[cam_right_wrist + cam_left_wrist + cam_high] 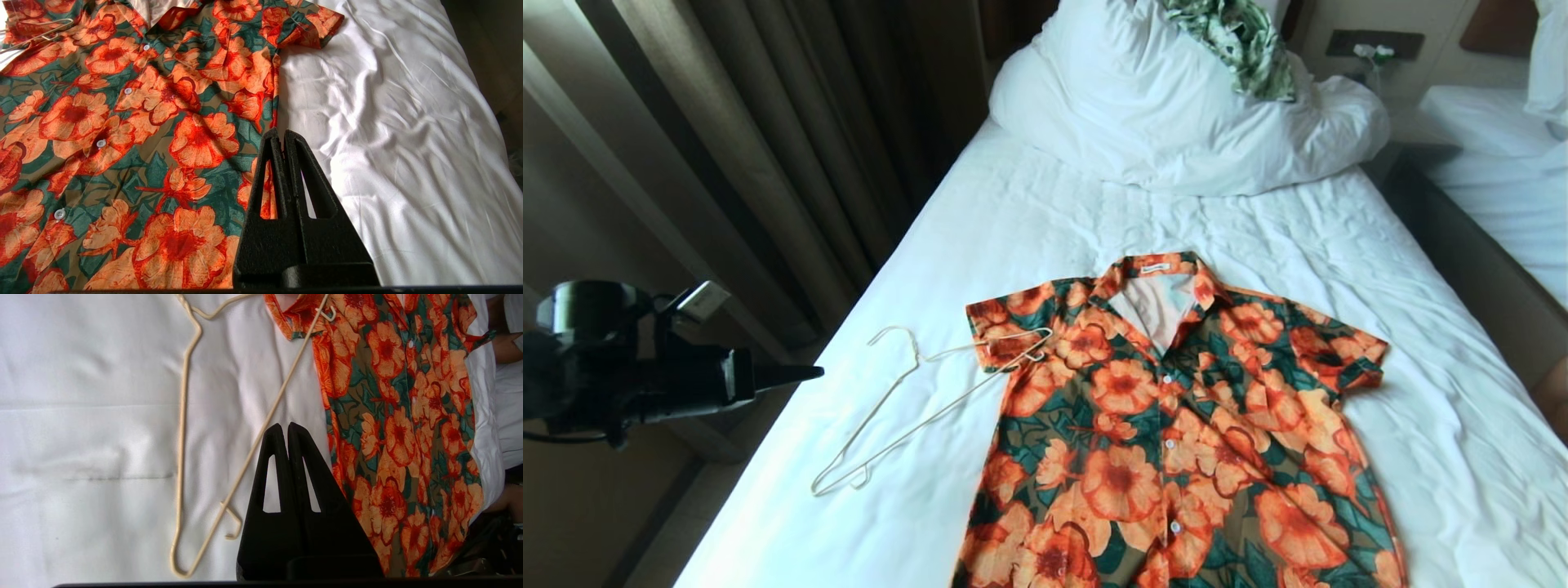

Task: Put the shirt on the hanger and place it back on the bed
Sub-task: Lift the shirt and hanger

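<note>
A: Starting at the far left, what's there?

B: Brown curtains [768, 147] hang beside the bed, and in front of them the left claw [813, 373] is held out over the gap at the bed's left edge, pointing toward the mattress. Its two black fingers [273, 457] are pressed together with nothing between them.

A: And next to it?

B: The hanger [907, 408], thin cream-white wire, lies flat on the white sheet of the bed [1029, 220]. Its curved hook points toward the left edge of the bed, and one shoulder end rests on the near sleeve of the shirt [1176, 425]. The left claw is near the hanger but apart from it; in the left wrist view the closed tips sit above the sheet between the wire and the shirt's side.

A: The shirt itself?

B: Spread face up in the middle of the bed, buttoned, collar toward the headboard end, both short sleeves out to the sides. Orange flowers on dark green and brown, pale lining showing at the open neck.

A: Further back?

B: A bunched white duvet [1176, 106] at the head of the bed, with a green-and-white leaf-print cloth [1241, 41] on top.

A: And the right side?

B: The right claw [284, 136] shows only in its own wrist view, fingers [298, 171] shut tight and empty, above the shirt's right edge where it meets bare sheet. A second white bed [1503, 163] stands at the far right.
</note>
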Tool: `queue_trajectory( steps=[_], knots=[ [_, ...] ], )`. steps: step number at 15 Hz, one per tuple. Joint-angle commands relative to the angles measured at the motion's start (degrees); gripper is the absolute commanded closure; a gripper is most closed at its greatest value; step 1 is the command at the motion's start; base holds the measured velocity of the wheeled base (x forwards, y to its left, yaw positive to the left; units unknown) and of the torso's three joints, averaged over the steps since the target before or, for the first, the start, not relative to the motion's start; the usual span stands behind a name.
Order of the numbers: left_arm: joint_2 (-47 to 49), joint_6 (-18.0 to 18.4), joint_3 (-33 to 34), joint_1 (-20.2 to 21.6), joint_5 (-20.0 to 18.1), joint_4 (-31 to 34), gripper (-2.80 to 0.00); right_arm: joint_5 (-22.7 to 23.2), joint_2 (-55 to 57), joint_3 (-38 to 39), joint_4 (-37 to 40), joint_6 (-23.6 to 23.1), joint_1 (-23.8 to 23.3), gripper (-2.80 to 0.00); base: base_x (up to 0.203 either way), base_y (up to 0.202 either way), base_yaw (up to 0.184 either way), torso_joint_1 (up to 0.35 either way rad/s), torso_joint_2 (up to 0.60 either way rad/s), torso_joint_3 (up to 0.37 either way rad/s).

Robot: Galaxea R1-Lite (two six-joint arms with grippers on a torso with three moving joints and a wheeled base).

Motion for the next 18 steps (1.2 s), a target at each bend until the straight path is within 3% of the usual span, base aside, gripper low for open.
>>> queue_trajectory(
  steps=[1, 2, 3, 6, 9, 14, 18],
  knots=[
    [8.65, 0.94, -4.20, 0.13, -0.68, 0.12, 0.00, 0.02, 0.05, 0.00, -0.06, 0.00, 0.09, 0.00, 0.000, 0.000, 0.000, 0.000, 0.00, 0.000],
    [10.41, 1.67, -5.79, 0.14, -1.28, 0.18, 0.00, 0.02, 0.05, 0.00, 0.02, 0.00, 0.09, 0.00, 0.000, 0.000, 0.000, 0.000, 0.00, 0.000],
    [11.36, 3.07, -6.42, 0.14, -1.79, 0.26, -2.80, 0.02, 0.05, 0.00, -0.01, 0.00, 0.08, 0.00, 0.000, 0.000, 0.000, 0.000, 0.00, 0.000],
    [13.96, 4.87, -6.84, 0.14, -3.99, 0.16, -2.80, 0.02, 0.05, 0.00, -0.06, 0.00, 0.08, 0.00, 0.000, 0.000, 0.000, 0.000, 0.00, 0.000],
    [19.56, 8.93, -10.81, 0.53, -4.47, 0.28, -2.80, 0.02, 0.05, 0.00, -0.05, 0.00, 0.01, 0.00, 0.000, 0.000, 0.000, 0.000, 0.00, 0.000],
    [23.79, 9.35, -18.16, 1.13, -4.41, 3.68, -2.80, 0.02, 0.05, 0.00, -0.05, 0.00, 0.08, 0.00, 0.000, 0.000, 0.000, 0.000, 0.00, 0.000],
    [25.19, 9.38, -18.63, 0.85, -4.32, 3.72, -2.80, 0.02, 0.05, 0.00, -0.04, 0.00, 0.04, 0.00, 0.000, 0.000, 0.000, 0.000, 0.00, 0.000]
  ],
)
